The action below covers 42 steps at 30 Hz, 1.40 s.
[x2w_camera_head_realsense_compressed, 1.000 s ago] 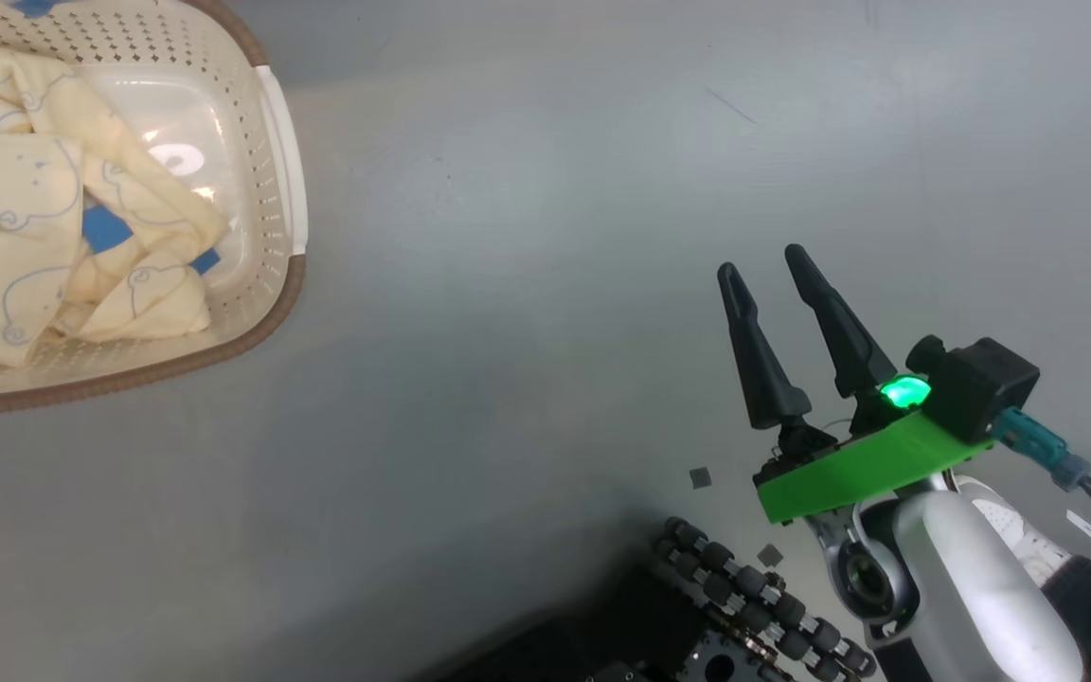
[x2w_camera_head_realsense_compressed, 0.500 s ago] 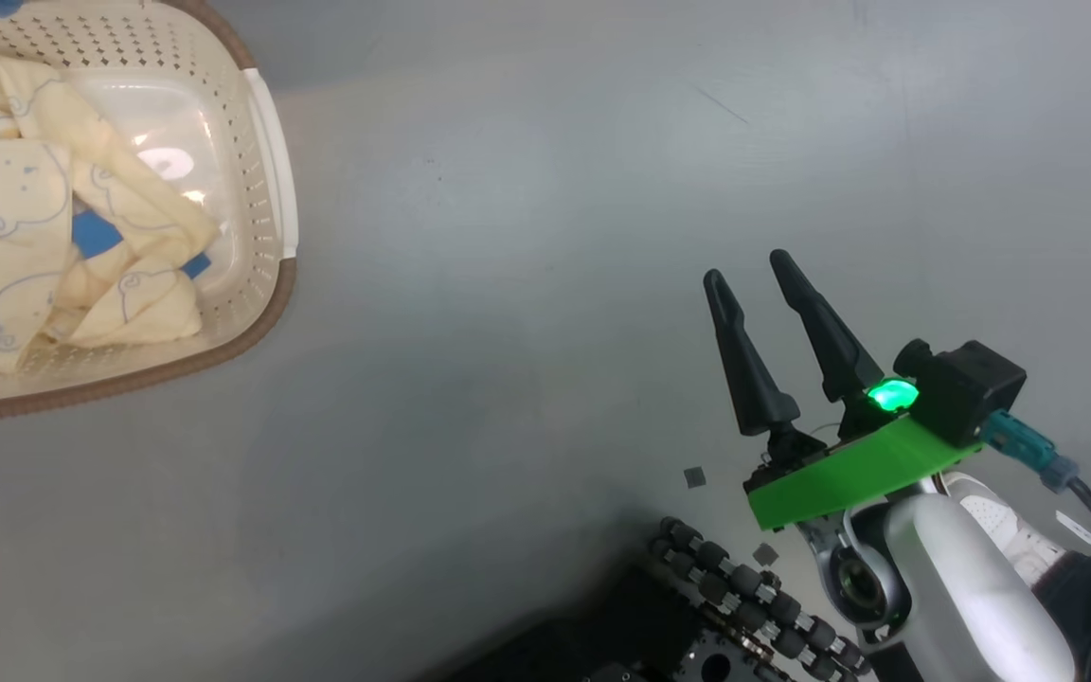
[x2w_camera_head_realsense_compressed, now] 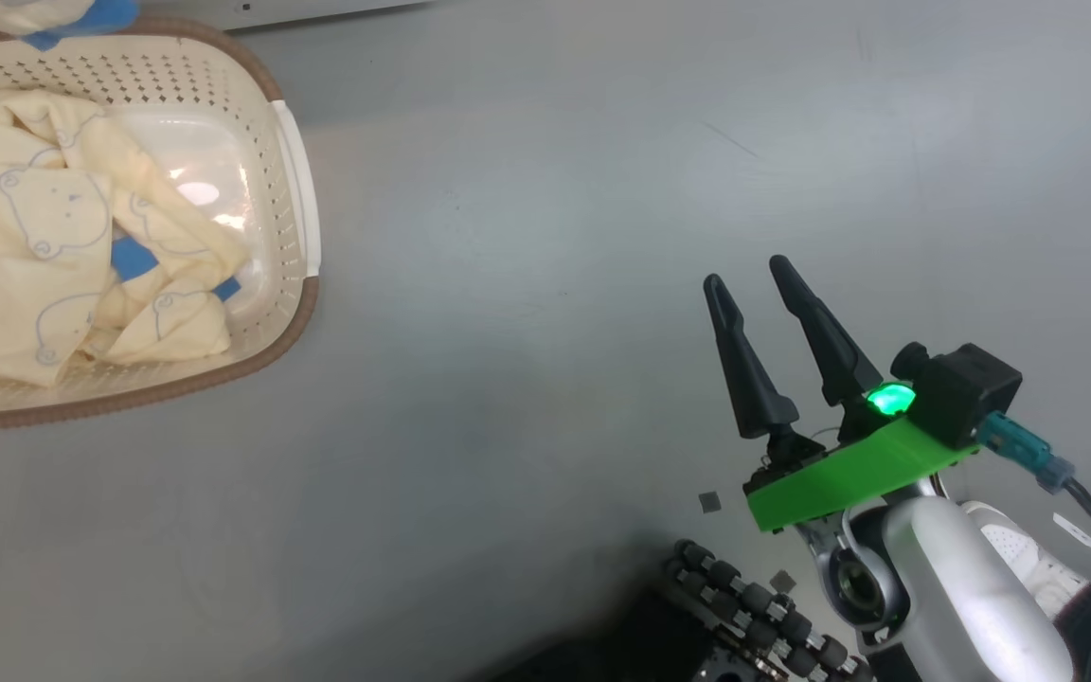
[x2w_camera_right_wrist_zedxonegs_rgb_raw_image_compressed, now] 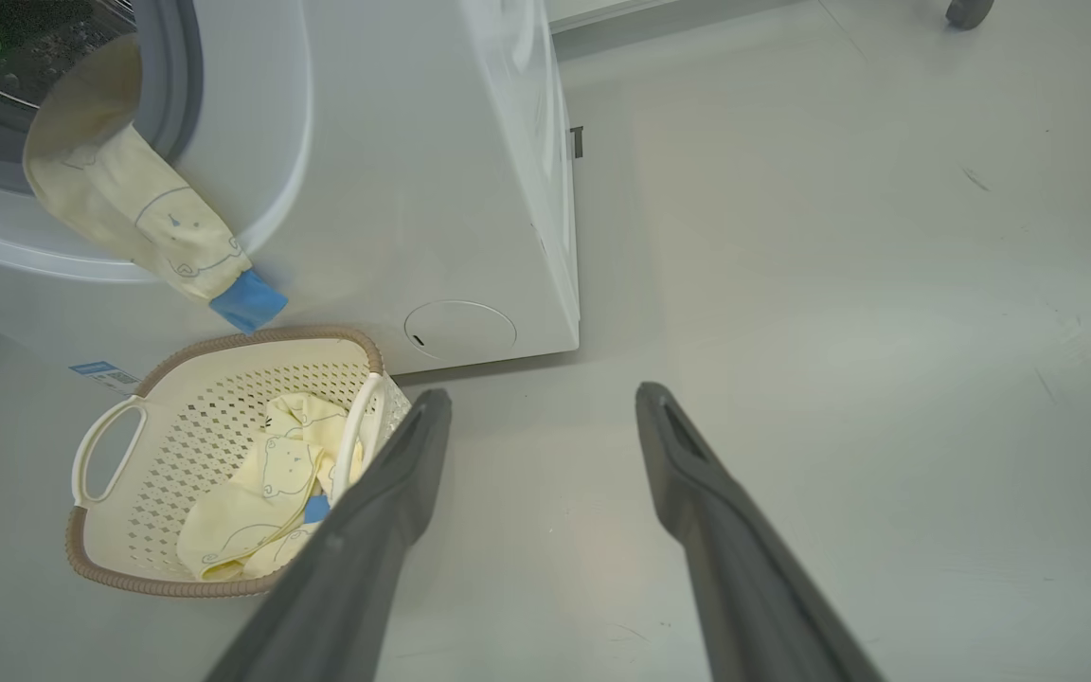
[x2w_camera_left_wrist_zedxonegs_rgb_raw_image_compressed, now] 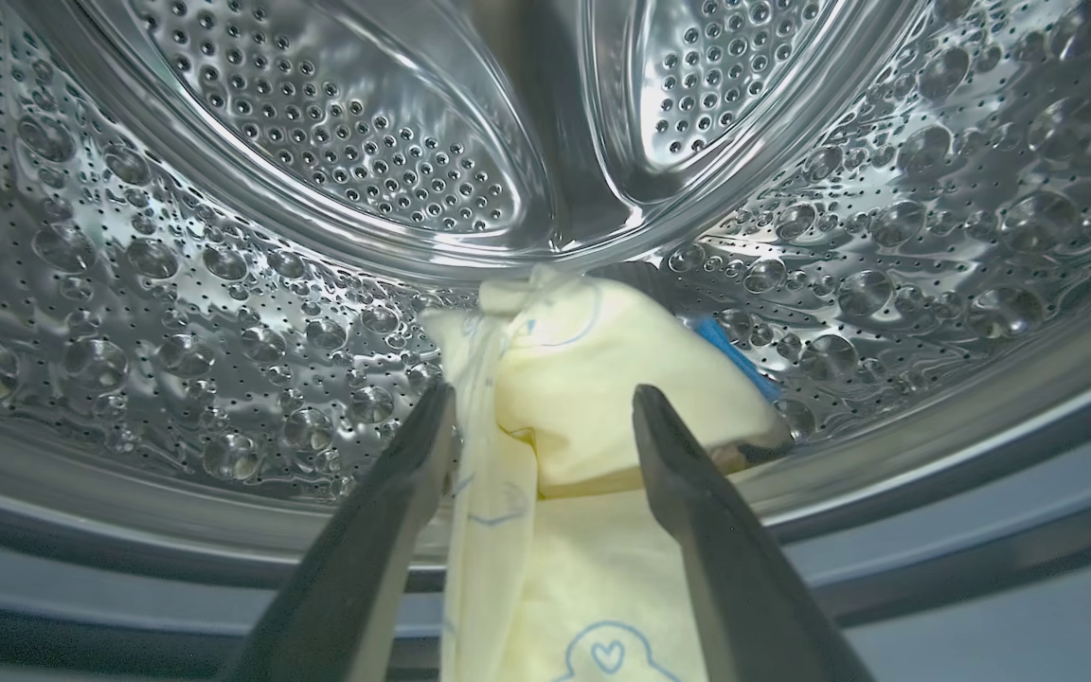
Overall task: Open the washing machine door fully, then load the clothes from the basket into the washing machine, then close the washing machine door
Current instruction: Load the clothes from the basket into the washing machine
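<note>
Now that the left gripper (x2w_camera_left_wrist_zedxonegs_rgb_raw_image_compressed: 543,390) has sprung wide inside the washing machine (x2w_camera_left_wrist_zedxonegs_rgb_raw_image_compressed: 223,237), the clothes (x2w_camera_left_wrist_zedxonegs_rgb_raw_image_compressed: 602,379) lie released there — more wait in the basket (x2w_camera_head_realsense_compressed: 176,85), the right gripper (x2w_camera_head_realsense_compressed: 745,270) open and empty.

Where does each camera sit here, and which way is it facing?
Head view: on the head, looking down at floor, basket, right gripper.
Left wrist view: on that wrist, facing into the drum; open left gripper straddles a garment.
Right wrist view: on that wrist, facing the washing machine and floor over the right gripper.
Shared: head and right wrist views both show the basket.
</note>
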Motion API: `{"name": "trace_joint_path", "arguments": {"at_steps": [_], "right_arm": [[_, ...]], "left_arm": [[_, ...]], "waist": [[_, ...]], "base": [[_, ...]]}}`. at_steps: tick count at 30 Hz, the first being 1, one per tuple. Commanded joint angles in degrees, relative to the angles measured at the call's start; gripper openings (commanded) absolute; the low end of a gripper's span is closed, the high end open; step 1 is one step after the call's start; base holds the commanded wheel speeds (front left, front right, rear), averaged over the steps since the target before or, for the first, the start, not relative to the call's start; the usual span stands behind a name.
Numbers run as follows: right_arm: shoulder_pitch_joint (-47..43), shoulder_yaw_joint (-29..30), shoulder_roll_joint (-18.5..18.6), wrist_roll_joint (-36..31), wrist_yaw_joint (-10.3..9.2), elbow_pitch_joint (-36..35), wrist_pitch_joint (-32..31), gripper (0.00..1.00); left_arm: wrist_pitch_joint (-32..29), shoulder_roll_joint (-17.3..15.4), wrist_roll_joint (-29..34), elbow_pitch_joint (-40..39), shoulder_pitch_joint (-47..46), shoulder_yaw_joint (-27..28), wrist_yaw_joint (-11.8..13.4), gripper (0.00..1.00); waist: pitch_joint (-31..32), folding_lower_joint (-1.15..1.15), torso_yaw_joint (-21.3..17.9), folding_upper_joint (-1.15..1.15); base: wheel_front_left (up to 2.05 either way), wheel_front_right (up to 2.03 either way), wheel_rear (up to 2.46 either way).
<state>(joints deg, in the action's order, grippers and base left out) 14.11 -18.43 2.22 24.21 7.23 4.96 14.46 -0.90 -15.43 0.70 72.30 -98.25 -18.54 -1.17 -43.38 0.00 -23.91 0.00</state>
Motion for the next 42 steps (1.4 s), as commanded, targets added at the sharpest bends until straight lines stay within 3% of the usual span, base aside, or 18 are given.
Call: {"name": "trace_joint_path", "arguments": {"at_steps": [1,13,22,31,42], "right_arm": [[-1.73,-0.54,0.65,0.20,0.25,-1.11,0.54,1.00],[-2.09,1.54,0.65,-1.94,0.25,0.01,0.54,1.00],[-2.64,3.35,0.65,-3.17,0.25,0.90,0.54,1.00],[-3.61,5.82,0.65,-5.23,0.25,1.76,0.54,1.00],[-7.11,9.85,0.65,-8.17,0.25,1.83,0.54,1.00]], "left_arm": [[-0.64,-0.81,-0.34,-1.42,-1.85,0.24,0.46,1.00],[1.92,2.61,-5.19,-0.23,4.50,2.54,1.21,1.00],[8.15,7.04,-8.31,-0.05,11.81,3.55,1.55,1.00],[14.15,9.78,-12.36,-0.08,22.40,5.54,0.09,1.00],[15.87,11.28,-14.90,-10.75,40.38,6.61,-1.22,1.00]], "waist": [[0.41,0.00,0.31,0.00],[5.99,0.00,3.71,0.00],[11.59,0.00,7.28,0.00],[18.48,0.00,11.00,0.00],[26.73,0.00,16.22,0.00]], "base": [[0.00,0.00,0.00],[0.00,0.00,0.00],[0.00,0.00,0.00],[0.00,0.00,0.00],[0.00,0.00,0.00]]}}
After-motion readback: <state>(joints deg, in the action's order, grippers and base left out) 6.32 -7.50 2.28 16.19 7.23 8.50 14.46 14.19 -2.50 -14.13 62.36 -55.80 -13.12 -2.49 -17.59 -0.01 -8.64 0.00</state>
